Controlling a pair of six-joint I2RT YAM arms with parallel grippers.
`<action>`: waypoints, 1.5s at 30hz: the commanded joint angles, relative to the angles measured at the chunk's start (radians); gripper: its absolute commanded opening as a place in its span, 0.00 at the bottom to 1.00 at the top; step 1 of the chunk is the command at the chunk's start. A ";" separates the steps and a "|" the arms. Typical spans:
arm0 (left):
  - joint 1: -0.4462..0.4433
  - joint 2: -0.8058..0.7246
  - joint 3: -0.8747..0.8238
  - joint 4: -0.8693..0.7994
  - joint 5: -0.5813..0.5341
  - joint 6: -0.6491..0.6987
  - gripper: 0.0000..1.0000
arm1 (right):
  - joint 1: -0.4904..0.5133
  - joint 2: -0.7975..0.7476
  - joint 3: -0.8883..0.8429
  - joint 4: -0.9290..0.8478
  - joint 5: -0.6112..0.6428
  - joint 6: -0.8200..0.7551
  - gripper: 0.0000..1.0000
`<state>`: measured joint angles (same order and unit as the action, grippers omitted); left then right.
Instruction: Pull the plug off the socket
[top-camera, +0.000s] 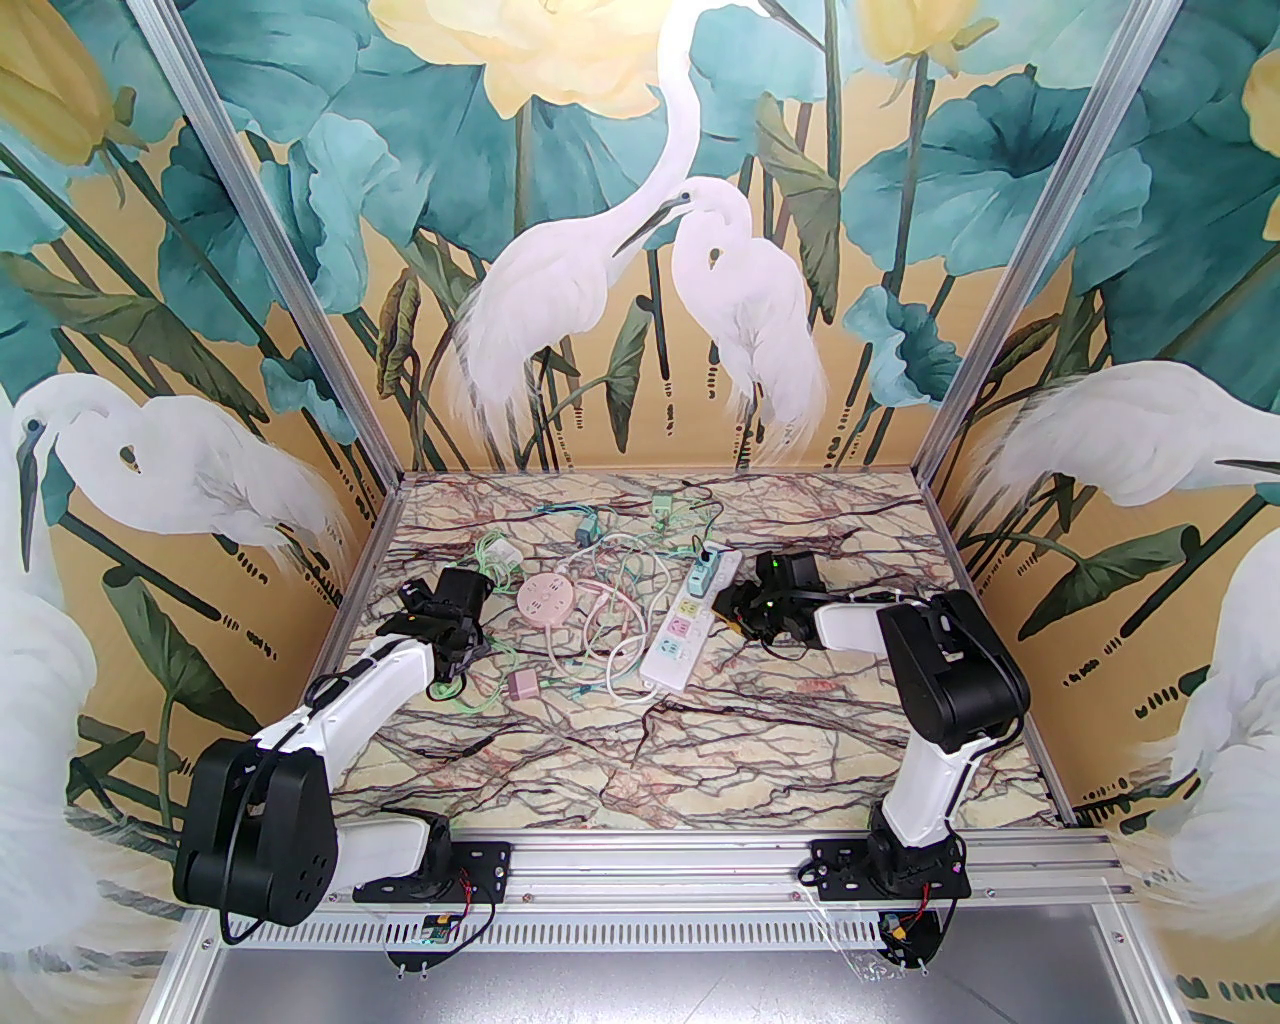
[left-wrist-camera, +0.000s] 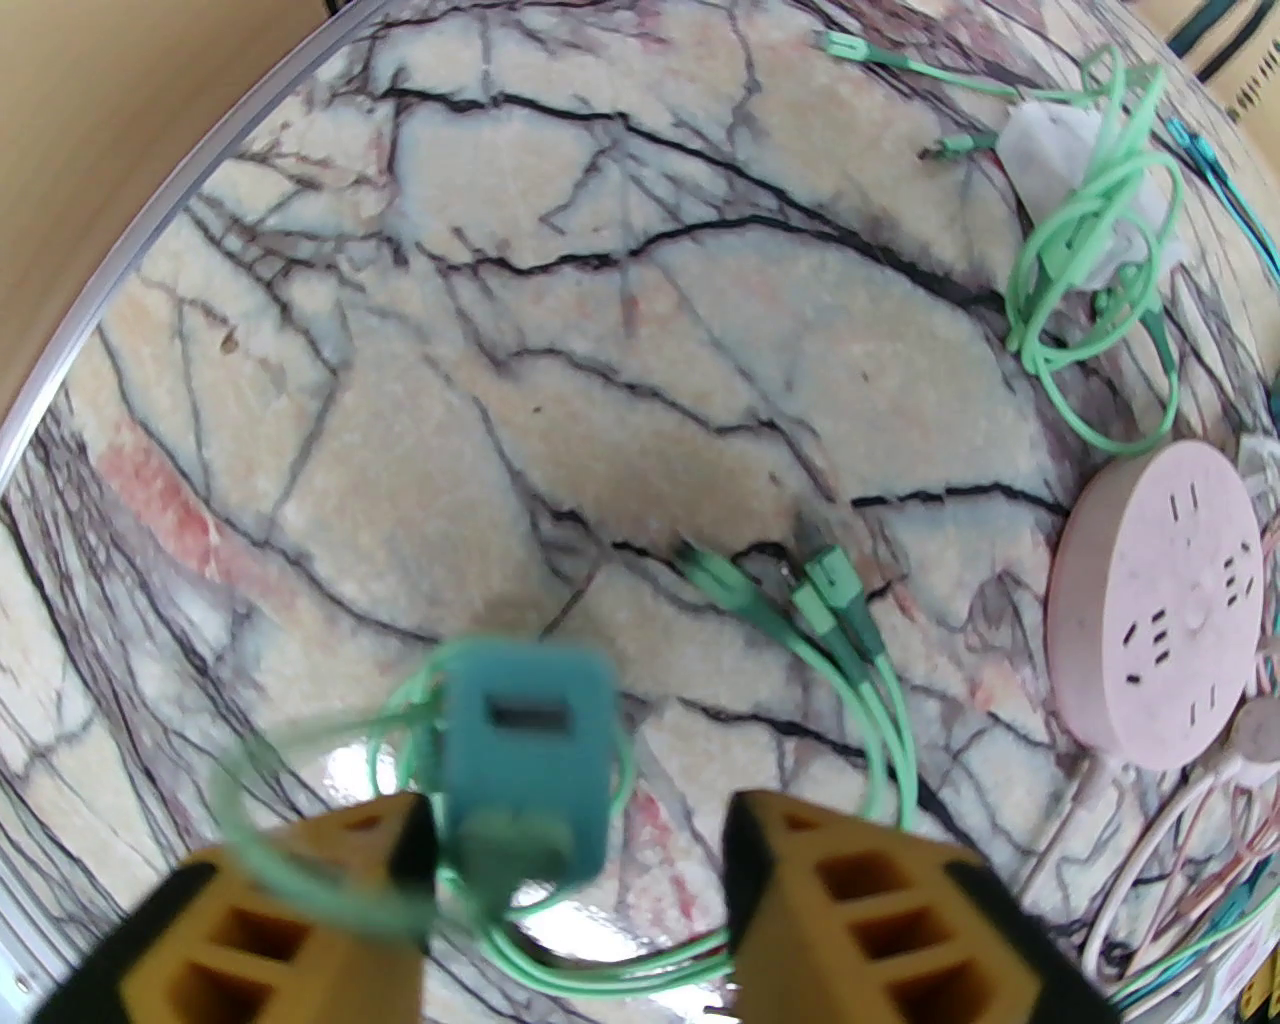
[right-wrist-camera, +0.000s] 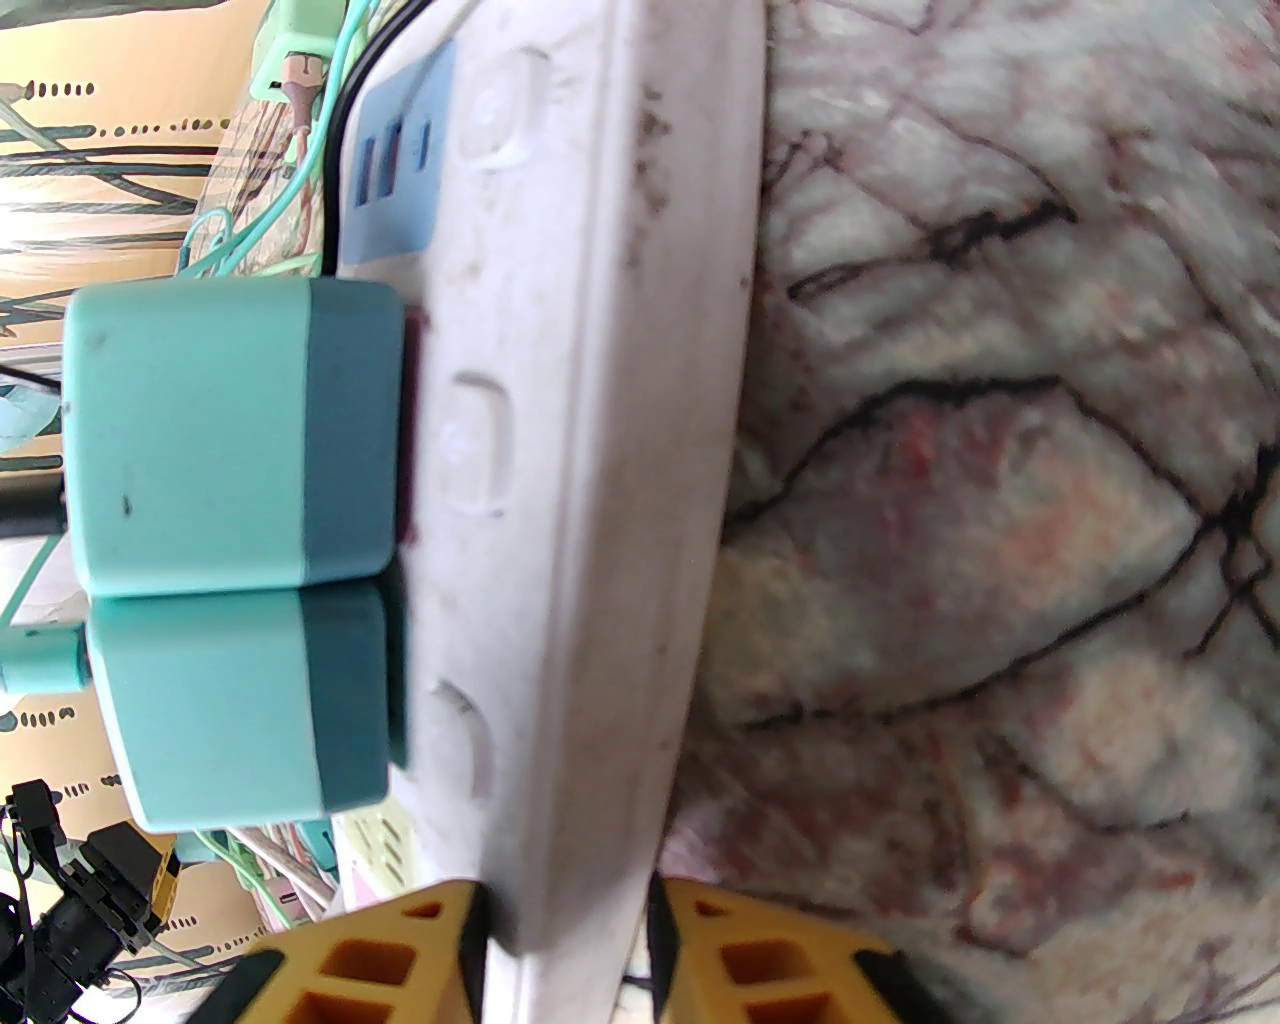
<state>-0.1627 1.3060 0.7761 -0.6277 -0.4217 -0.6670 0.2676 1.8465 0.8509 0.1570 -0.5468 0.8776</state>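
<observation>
The right gripper (right-wrist-camera: 565, 940) is closed on the edge of the white power strip (right-wrist-camera: 600, 400), where two teal plugs (right-wrist-camera: 230, 430) sit side by side in its sockets. Well left of the power strip, the left gripper (left-wrist-camera: 590, 830) stands partly open. A third plug (left-wrist-camera: 530, 740), blurred, with a green cable (left-wrist-camera: 870, 720), is between its fingers, close to the left one and apart from the right one.

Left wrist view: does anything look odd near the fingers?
Yes. The teal charger sits blurred between the left gripper's parted fingers, a gap on one side, its green cable trailing; it seems loose, perhaps falling.
</observation>
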 joint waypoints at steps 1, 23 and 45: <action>0.006 -0.030 0.024 0.009 0.055 -0.014 0.64 | 0.012 0.040 -0.031 -0.120 0.084 -0.020 0.34; -0.460 0.134 0.248 0.336 0.228 0.177 0.74 | -0.012 -0.096 -0.049 -0.002 0.002 0.004 0.38; -0.607 0.641 0.596 0.452 0.315 0.345 0.59 | -0.083 0.055 0.027 0.123 -0.048 0.053 0.37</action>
<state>-0.7643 1.8999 1.3239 -0.1860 -0.1249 -0.3592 0.1936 1.8839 0.8597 0.2481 -0.5774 0.9215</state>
